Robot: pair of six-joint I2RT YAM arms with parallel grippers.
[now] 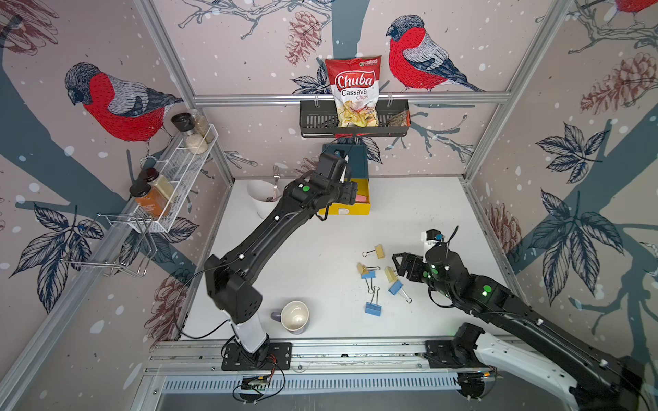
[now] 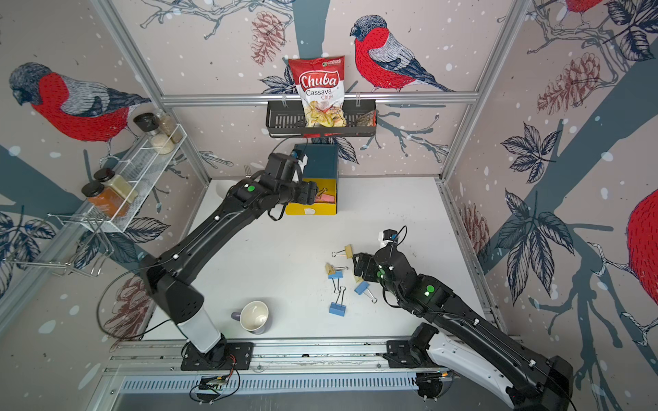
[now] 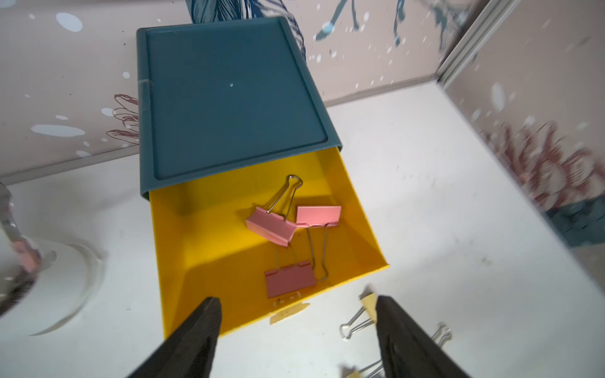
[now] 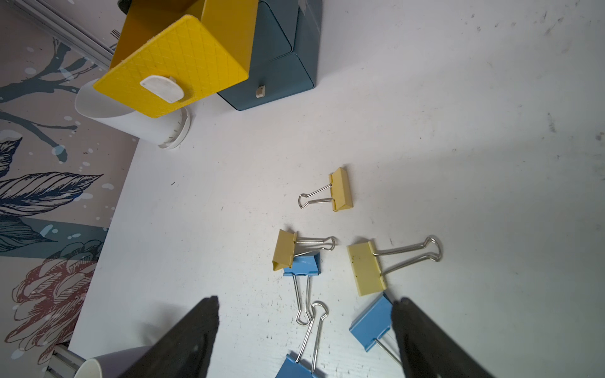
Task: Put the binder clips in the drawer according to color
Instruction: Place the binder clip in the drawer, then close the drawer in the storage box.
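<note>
Your left pincer (image 3: 296,304) is spread wide with nothing between its fingers. It hangs over the front lip of the yellow drawer (image 3: 203,235). That arm stretches from the front rail toward 12 o'clock, elbow up and wrist tipped down into the drawer. In both top views the wrist hides the drawer's 9 o'clock side.

The drawer is the top one of the teal unit (image 3: 229,98), pulled well out, at 12 o'clock on the table (image 1: 302,249) against the back wall. Three pink clips (image 3: 271,227) (image 3: 319,214) (image 3: 289,279) lie inside it, bunched toward the 3 o'clock side.

Your right pincer (image 4: 307,302) is also wide open and empty. Its arm comes in from 5 o'clock with the wrist pointing toward 10. It hovers well above the loose pile at about 4 o'clock on the table. Three pale-yellow clips (image 4: 342,189) (image 4: 284,250) (image 4: 365,268) and three blue clips (image 4: 302,265) (image 4: 371,324) (image 4: 294,368) lie there. One yellow overlaps a blue, and one blue is partly tucked behind a finger (image 4: 425,343).

Stuff to watch:
- A white cup (image 1: 261,199) with a fork in it stands just beside the drawer, at its 9 o'clock.
- The black basket (image 1: 320,121) with the chips bag (image 1: 354,89) hangs above the unit.
- A mug (image 1: 294,316) sits at 6 o'clock, near the left arm's base.
</note>
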